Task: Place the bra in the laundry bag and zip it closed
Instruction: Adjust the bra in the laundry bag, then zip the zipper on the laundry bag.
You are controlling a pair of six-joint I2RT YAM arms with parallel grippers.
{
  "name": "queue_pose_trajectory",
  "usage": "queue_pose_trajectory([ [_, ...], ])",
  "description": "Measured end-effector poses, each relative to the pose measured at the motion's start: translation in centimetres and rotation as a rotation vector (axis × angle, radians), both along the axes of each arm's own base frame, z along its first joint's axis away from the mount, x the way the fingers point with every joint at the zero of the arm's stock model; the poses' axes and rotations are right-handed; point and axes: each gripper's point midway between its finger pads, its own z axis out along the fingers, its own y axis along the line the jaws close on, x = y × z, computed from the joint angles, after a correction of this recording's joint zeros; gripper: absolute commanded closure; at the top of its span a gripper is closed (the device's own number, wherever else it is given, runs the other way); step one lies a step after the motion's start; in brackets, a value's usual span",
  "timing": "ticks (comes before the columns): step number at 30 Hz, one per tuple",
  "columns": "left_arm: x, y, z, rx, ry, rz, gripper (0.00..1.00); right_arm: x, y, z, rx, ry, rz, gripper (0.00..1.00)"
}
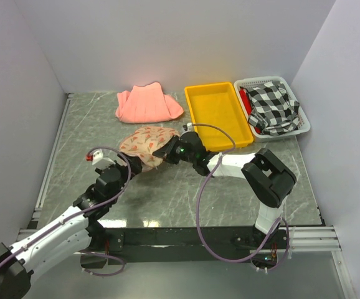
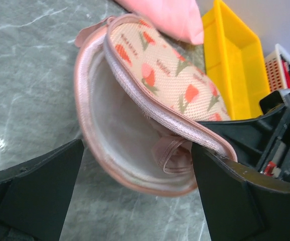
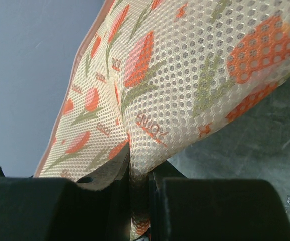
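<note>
On the grey marbled table (image 1: 167, 199), left of centre, the laundry bag (image 1: 144, 142) lies with its mouth toward the left arm. The right gripper (image 1: 166, 151) is pinched narrow on the bag's printed mesh upper flap and holds it lifted, so the pouch gapes. The left gripper (image 1: 130, 165) stands with jaws wide and empty just in front of the opening, touching nothing that can be made out.

The bra is nowhere on the bare table. Inside the mouth only a pale lining and one pink strap-like band (image 2: 167, 153) show, close to the rim. The bra is therefore probably inside, though its cups cannot be told from the bag.

The step in hand looks like the last tucking before zipping. It would go best with the right arm holding the flap taut. The left should push that band deeper, well clear of the zip edge (image 2: 150, 113), since a strap caught there could jam the slider. A small pink tab (image 2: 87, 34) at the far end may be the pull; that cannot be told.
</note>
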Motion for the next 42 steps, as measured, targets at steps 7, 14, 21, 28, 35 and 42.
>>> queue_pose_trajectory([
  [7, -1.1, 0.9, -0.8, 0.008, 0.044, 0.01, 0.04, 0.8, -0.6, 0.1, 0.0, 0.0, -0.019, 1.0],
  [14, -1.7, 1.6, -0.6, 0.007, 0.044, 0.027, 0.03, 1.5, -1.1, 0.1, -0.001, 0.001, -0.035, 1.0],
  [21, -2.1, 2.0, -0.3, 0.017, 0.05, 0.03, 0.06, 1.7, -1.3, 0.1, 0.0, 0.002, -0.039, 1.0],
  [28, -2.6, 1.1, 0.2, -0.016, 0.048, -0.031, 0.07, 2.1, -1.5, 0.3, 0.003, 0.0, -0.049, 1.0],
  [35, -2.9, -2.0, 0.7, -0.071, 0.025, -0.157, 0.06, 2.8, -1.0, 1.8, 0.041, -0.004, -0.048, 1.0],
  [42, -3.5, -6.6, -0.1, -0.011, 0.011, -0.309, 0.09, 3.2, -0.7, 2.7, 0.043, 0.012, -0.053, 1.0],
])
